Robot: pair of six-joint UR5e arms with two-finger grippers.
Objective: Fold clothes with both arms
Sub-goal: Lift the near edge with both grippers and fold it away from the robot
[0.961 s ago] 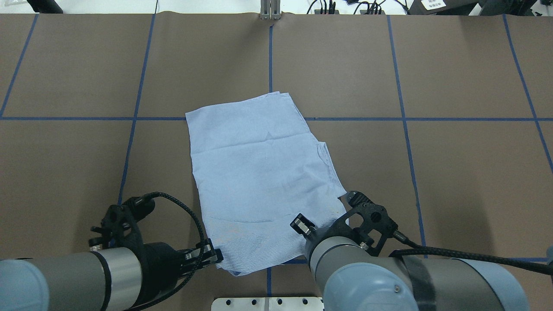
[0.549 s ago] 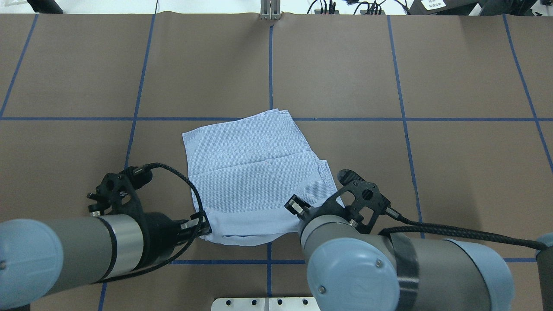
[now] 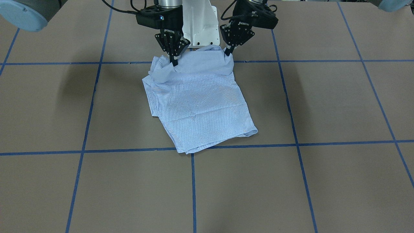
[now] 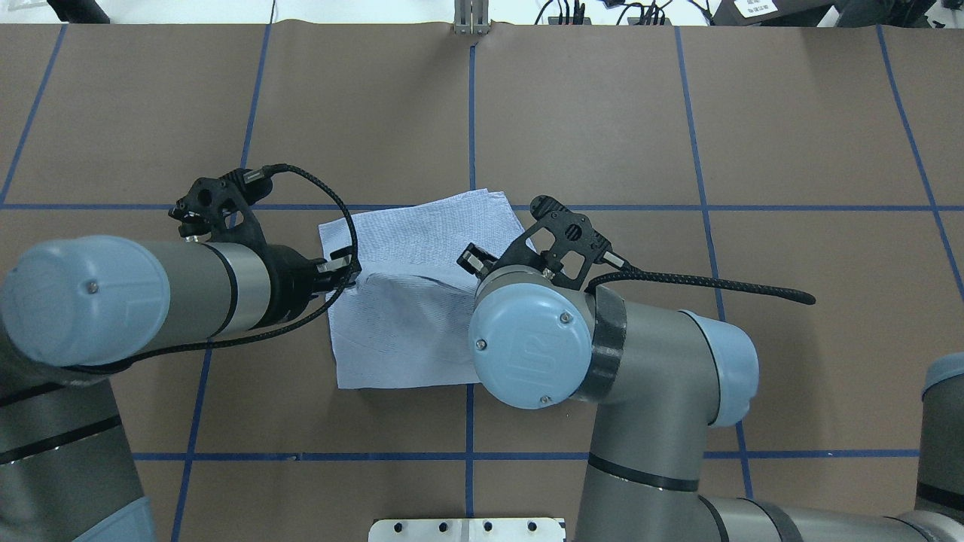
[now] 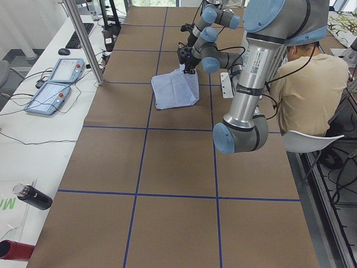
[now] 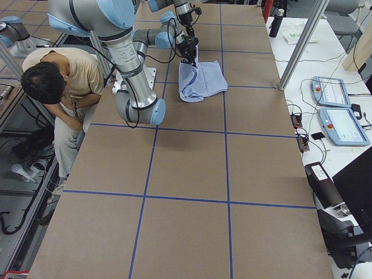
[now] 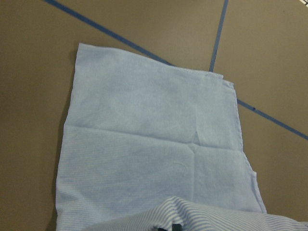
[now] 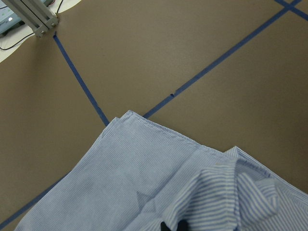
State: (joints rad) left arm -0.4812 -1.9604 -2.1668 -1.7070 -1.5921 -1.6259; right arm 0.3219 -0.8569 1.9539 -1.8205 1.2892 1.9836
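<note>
Over the surface, the left hand and right hand, each clamped on the shirt, lift its near edge mid-fold; next, likely, laying it forward evenly.

Light blue shirt on taped brown table, one edge raised. Left arm beside shirt; seated person beyond; two teach pendants side by side, opposite side.

Table: brown cover, flat, divided into large squares by blue tape lines.
Shirt: lies near the table's middle in the overhead view; the 12 o'clock part is flat, the 6 o'clock edge is raised off the surface.
White plate: at the table's 6 o'clock edge.
</note>
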